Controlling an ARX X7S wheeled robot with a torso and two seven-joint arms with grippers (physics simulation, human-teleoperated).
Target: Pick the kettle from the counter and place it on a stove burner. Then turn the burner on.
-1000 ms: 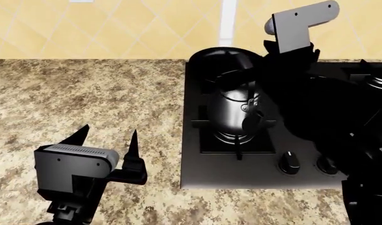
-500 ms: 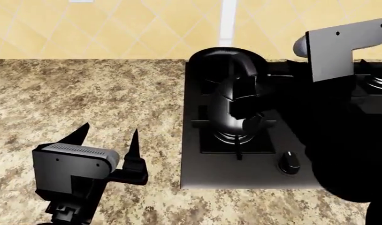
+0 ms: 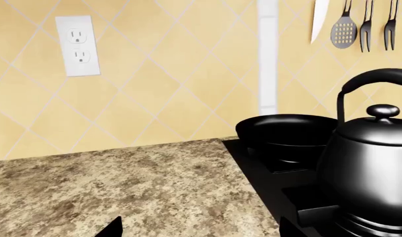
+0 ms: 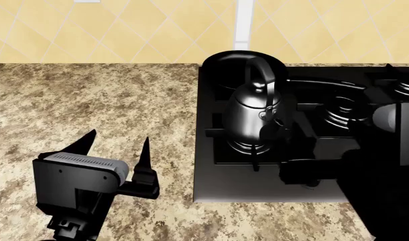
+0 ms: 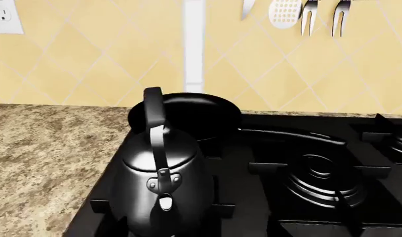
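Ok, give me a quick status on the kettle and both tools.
Left tool open, over the counter. Right tool low at the stove front, state unclear. Kettle upright on the stove burner, released. Frying pan behind it.

The kettle (image 4: 252, 116) has a glossy silver-black body with bright reflections, and its arched handle and lid knob are black. The counter (image 4: 90, 100) is speckled in beige and brown, like granite. The stove top (image 4: 211, 186) at the right edge of the counter is flat black, and its grates are black too. The burner beside the kettle (image 5: 319, 182) shows shiny grey concentric rings. The frying pan (image 5: 197, 116) near the back edge is black. The wall tiles (image 3: 155, 74) are pale yellow in a diamond pattern with lighter lines. The outlet (image 3: 77, 45) is white. The hanging utensils (image 3: 356, 24) seem silver-grey.
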